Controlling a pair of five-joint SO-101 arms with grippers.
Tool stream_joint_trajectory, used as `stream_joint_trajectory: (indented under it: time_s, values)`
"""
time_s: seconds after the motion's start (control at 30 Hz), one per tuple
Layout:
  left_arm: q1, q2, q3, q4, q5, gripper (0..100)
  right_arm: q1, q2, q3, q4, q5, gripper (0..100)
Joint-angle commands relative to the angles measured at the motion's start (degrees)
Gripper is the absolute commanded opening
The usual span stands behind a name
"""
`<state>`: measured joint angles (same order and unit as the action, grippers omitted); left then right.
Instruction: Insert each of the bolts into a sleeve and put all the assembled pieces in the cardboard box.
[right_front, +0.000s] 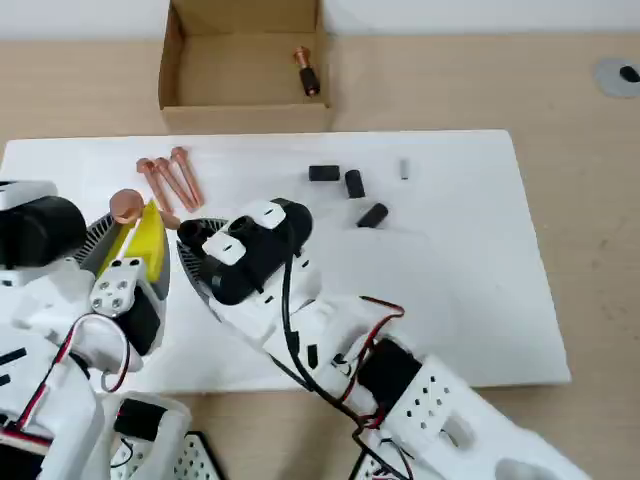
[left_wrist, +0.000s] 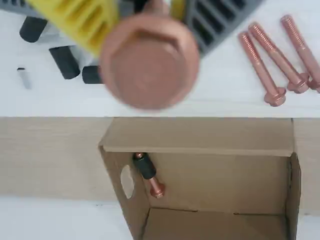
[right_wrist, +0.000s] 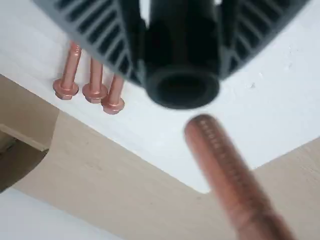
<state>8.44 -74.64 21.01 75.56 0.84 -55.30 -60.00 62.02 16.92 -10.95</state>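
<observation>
My left gripper (right_front: 128, 222), with one yellow finger, is shut on a copper bolt (right_front: 126, 206); the left wrist view shows the bolt's round head (left_wrist: 150, 60) end on. My right gripper (right_front: 190, 238) is shut on a black sleeve (right_wrist: 182, 75), held close beside the bolt. The bolt's threaded shaft (right_wrist: 227, 170) points at the sleeve's open end, its tip just outside the hole. Three loose bolts (right_front: 170, 180) lie side by side on the white mat. Three loose sleeves (right_front: 354, 184) lie mid-mat. The cardboard box (right_front: 175, 70) holds one assembled piece (right_front: 306, 72).
The white mat (right_front: 450, 280) covers the wooden table, with bare room on its right half. A small grey pin (right_front: 404, 168) lies beyond the sleeves. The box stands just past the mat's far edge. A grey disc (right_front: 618, 75) sits at the far right.
</observation>
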Motion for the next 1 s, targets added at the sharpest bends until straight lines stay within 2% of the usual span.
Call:
stream_joint_trajectory:
  time_s: [0.0,0.1,0.33,0.97]
  values:
    - [-0.88,0.31,-0.18,-1.41,-0.26,1,0.84,-1.89,-0.31,-1.67,-0.26,0.9]
    - [-0.88,0.31,-0.18,-1.41,-0.09,1,0.84,-1.89,-0.31,-1.67,-0.26,0.9]
    - [4.31,0.40,-0.09,-1.32,1.49,1,0.84,-1.89,-0.31,-1.67,-0.26,0.9]
    - [4.40,0.31,1.58,-1.32,1.58,1,0.84,-1.89,-0.31,-1.67,-0.35,0.9]
